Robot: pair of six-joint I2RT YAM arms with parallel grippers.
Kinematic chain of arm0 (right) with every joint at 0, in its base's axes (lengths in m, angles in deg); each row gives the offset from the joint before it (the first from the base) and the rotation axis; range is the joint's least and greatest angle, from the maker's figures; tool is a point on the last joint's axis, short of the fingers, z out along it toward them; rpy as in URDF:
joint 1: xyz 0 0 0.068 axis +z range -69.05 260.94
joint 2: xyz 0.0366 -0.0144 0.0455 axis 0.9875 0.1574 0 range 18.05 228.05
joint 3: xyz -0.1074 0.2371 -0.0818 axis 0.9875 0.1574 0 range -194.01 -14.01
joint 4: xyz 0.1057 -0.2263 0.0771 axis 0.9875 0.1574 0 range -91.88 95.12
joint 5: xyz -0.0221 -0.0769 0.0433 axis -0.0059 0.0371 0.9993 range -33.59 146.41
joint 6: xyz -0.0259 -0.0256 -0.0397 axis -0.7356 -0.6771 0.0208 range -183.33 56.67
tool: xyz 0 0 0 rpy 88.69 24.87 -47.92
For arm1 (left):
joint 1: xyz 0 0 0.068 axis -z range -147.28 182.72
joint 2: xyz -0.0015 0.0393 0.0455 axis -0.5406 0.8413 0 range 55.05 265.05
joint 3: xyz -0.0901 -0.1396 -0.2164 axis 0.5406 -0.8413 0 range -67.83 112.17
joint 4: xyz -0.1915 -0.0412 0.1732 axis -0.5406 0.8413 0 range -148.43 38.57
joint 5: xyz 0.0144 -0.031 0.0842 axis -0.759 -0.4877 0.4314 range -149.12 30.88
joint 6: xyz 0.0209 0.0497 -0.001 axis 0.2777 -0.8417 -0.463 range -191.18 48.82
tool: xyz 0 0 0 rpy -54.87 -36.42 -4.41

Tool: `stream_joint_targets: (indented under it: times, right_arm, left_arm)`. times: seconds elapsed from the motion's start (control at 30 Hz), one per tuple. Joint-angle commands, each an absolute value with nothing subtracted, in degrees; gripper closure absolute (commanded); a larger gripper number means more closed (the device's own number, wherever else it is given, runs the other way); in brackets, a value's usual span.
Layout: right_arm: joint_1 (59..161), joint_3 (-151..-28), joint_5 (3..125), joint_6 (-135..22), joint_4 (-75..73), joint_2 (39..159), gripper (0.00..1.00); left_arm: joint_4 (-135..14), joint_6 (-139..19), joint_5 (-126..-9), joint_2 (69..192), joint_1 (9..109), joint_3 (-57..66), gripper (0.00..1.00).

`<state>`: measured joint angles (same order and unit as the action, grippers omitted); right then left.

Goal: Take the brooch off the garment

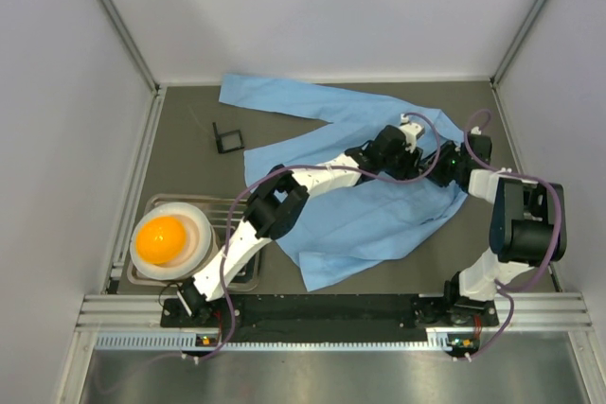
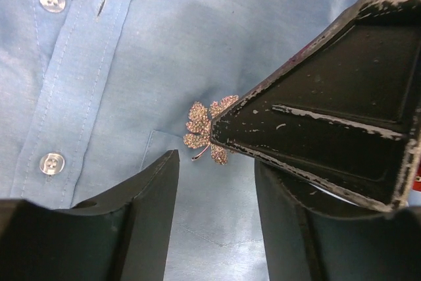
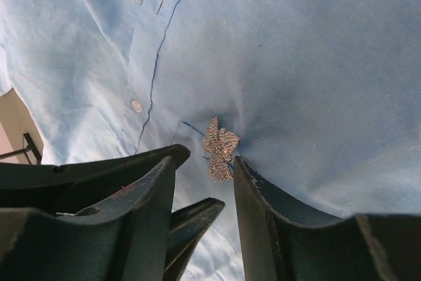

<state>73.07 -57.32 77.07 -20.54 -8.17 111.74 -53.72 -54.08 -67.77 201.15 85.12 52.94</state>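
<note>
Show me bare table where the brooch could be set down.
Bare table lies between the black square holder, the shirt and the white dish. Crowded around the brooch, where the left tool and right tool meet.

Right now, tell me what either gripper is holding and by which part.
Nothing is held. The left gripper is open over the garment. The right gripper is open too, one fingertip at the edge of the brooch, which is pinned on.

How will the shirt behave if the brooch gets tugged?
Probably floppy: the shirt puckers around the brooch, so it would likely lift with it. The brooch looks small, rigid and grainy, so probably light and not slippery.
</note>
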Motion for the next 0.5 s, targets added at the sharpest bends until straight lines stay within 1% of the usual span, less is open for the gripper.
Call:
stream_joint_targets:
  times: [0.0, 0.1, 0.27, 0.37, 0.4, 0.47]
  right_arm:
    - [74.0, -59.5, 78.9, -20.1, -8.7, 109.9, 0.59]
    - [74.0, -59.5, 80.6, -19.5, -10.0, 110.3, 0.59]
    - [73.9, -60.2, 82.2, -18.0, -11.2, 111.4, 0.59]
    - [74.0, -60.0, 82.9, -17.4, -11.8, 111.7, 0.59]
    - [73.9, -59.8, 82.7, -17.4, -11.9, 111.7, 0.59]
    - [73.6, -59.6, 82.6, -17.3, -12.1, 111.7, 0.59]
  left_arm:
    - [-57.8, -56.9, -66.9, 197.8, 86.1, 50.6, 0.43]
    - [-57.6, -57.9, -66.2, 197.7, 86.2, 50.6, 0.4]
    - [-56.6, -60.9, -64.1, 198.7, 86.5, 51.9, 0.41]
    - [-56.1, -62.0, -62.5, 199.6, 86.5, 53.5, 0.49]
    - [-56.1, -62.2, -62.1, 199.8, 86.5, 53.8, 0.54]
    - [-56.4, -62.5, -61.8, 200.2, 86.5, 54.0, 0.59]
